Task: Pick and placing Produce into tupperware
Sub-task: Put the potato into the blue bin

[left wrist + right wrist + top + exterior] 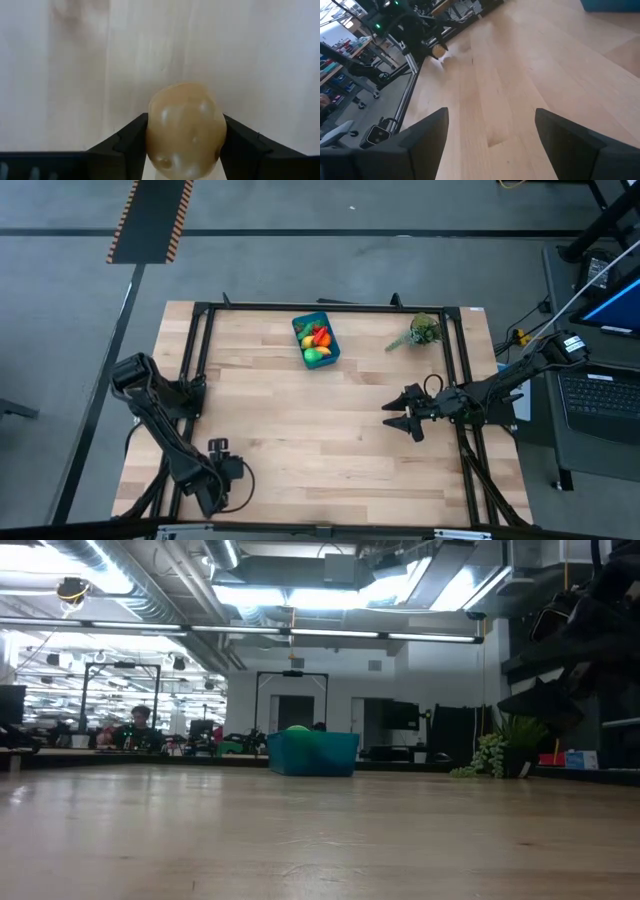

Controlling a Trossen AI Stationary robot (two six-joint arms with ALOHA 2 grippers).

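Table (300,430): light wood top inside a black frame, seen from above.

Tub (316,340): teal-blue, near the table's 12 o'clock edge, slightly turned. Holds produce (317,341): red, orange, yellow and green pieces packed together. In the low view the tub (313,753) stands far across the wood with a green piece (298,729) showing above its rim.

Sprig (420,332): leafy green, at about 1 o'clock on the table, well apart from the tub; in the low view it (490,755) sits to the tub's right.

Left gripper (222,477): at the table's 7 o'clock corner, low over the wood. Its wrist view shows the two dark fingers (125,145) closed against either side of a tan, dimpled potato (185,131), which fills the gap between them. In the right wrist view the potato (439,50) shows far off as a small tan spot.

Right gripper (404,413): at about 3 o'clock, tips pointing toward the table's middle, fingers (422,137) spread wide over bare wood, holding nothing

Background, low view: a person (138,726) seated far behind the table
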